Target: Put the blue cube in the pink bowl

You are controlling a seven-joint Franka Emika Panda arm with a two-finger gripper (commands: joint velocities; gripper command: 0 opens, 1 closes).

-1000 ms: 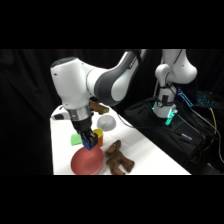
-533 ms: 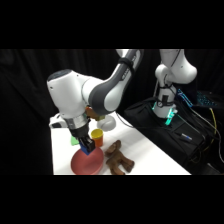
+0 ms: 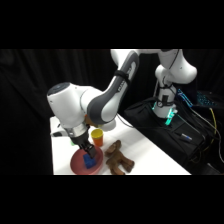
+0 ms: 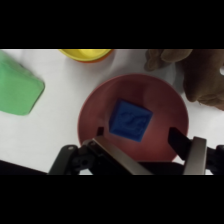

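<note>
At the near edge of the white table point(image 3: 145, 150) sat the pink bowl point(image 3: 80, 165), and the blue cube point(image 4: 130, 120) lay inside it, roughly at its centre, tilted a little. The gripper point(image 4: 136, 137) hung directly over the bowl with its fingers spread apart; the cube showed between them with a gap on each side, so it appeared to be resting free on the bowl's floor, though the wrist view is too soft to be sure nothing touched it. Just right of the bowl lay a brown stuffed toy point(image 3: 118, 158), close to the rim. Behind the bowl stood the orange-yellow cup point(image 3: 96, 136), near but apart from it. In the wrist view a flat green block point(image 4: 19, 91) lay on the table, well clear of the bowl's rim.
</note>
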